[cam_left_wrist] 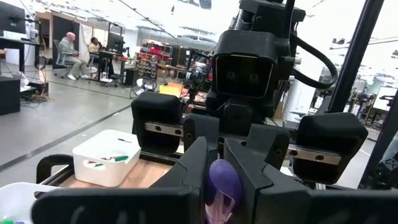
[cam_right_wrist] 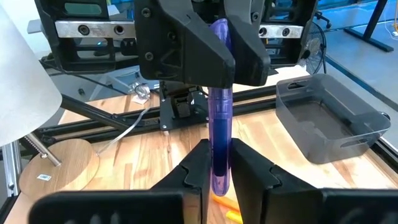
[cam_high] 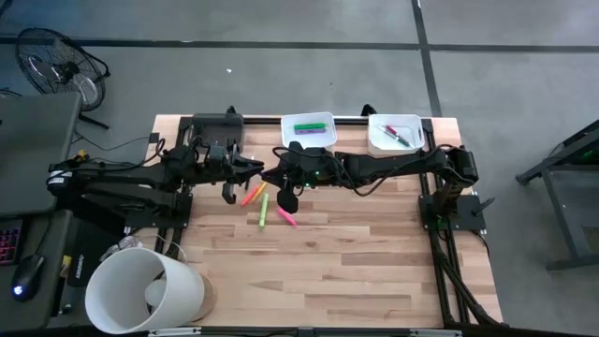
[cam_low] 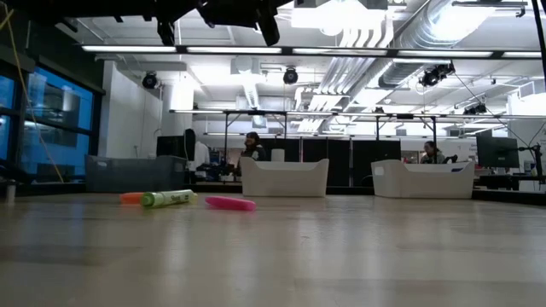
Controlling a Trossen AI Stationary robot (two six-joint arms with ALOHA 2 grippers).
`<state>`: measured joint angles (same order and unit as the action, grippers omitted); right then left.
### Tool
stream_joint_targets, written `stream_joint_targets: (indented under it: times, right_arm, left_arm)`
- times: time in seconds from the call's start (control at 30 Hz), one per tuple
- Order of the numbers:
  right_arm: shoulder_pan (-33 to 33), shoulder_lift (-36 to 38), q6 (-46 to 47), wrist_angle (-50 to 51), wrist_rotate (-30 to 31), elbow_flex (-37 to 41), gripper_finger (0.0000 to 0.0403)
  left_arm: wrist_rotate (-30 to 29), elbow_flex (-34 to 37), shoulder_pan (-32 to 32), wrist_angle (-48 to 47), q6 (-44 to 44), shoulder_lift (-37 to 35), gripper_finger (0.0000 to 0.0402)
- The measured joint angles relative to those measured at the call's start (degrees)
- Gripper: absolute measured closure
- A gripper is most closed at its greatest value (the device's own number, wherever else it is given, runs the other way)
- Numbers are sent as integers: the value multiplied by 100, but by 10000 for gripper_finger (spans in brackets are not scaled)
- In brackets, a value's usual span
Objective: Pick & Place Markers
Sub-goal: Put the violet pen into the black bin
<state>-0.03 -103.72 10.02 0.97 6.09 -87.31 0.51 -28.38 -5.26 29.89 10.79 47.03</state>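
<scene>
Both grippers meet above the table's far middle, the left gripper (cam_high: 259, 172) coming from the left and the right gripper (cam_high: 278, 175) from the right. A purple marker (cam_right_wrist: 219, 106) spans the gap between them, and both are shut on it. It also shows between my left fingers as the purple marker (cam_left_wrist: 222, 183). Below them an orange marker (cam_high: 251, 195), a yellow-green marker (cam_high: 264, 211) and a pink marker (cam_high: 285, 217) lie flat on the wood. In the low view the orange marker (cam_low: 132, 198), green marker (cam_low: 168, 198) and pink marker (cam_low: 230, 203) lie in a row. My left gripper (cam_left_wrist: 222, 180) pinches one end of the purple marker (cam_right_wrist: 219, 34) between its two fingers, coming level from the table's left. The marker runs along the fingers and is lifted clear of the table. My right gripper (cam_right_wrist: 219, 171) pinches the marker's other end (cam_right_wrist: 219, 152) between its two fingers, coming level from the table's right. The marker points straight out from the fingers toward the left gripper.
Two white trays stand at the far edge: the middle tray (cam_high: 309, 139) holds green and purple markers, the right tray (cam_high: 379, 140) holds red and dark ones. A grey bin (cam_high: 217, 124) sits far left, a white cylinder (cam_high: 140, 290) near left. Bare wood fills the near half.
</scene>
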Motion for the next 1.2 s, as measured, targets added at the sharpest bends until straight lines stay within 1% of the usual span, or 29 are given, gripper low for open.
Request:
stream_joint_targets:
  times: [0.37, 0.73, 0.87, 1.1, 1.2]
  right_arm:
    - [-8, -1, -2, 13, 7, 0, 312]
    - [-98, 42, -2, 226, -44, 0, 258]
    - [-143, 243, -37, 622, 50, 2, 241]
    - [-153, 805, -262, 1625, 697, 2, 229]
    - [-149, 1090, -252, 2258, 972, 2, 229]
  left_arm:
    - [0, 0, 2, -2, -3, -2, 368]
    - [-23, 0, 2, -4, -3, -2, 368]
    - [-133, 1, 0, -18, -3, -2, 368]
    - [-281, 2, 0, -48, -16, -2, 363]
    - [-442, 2, 2, -49, -46, -2, 366]
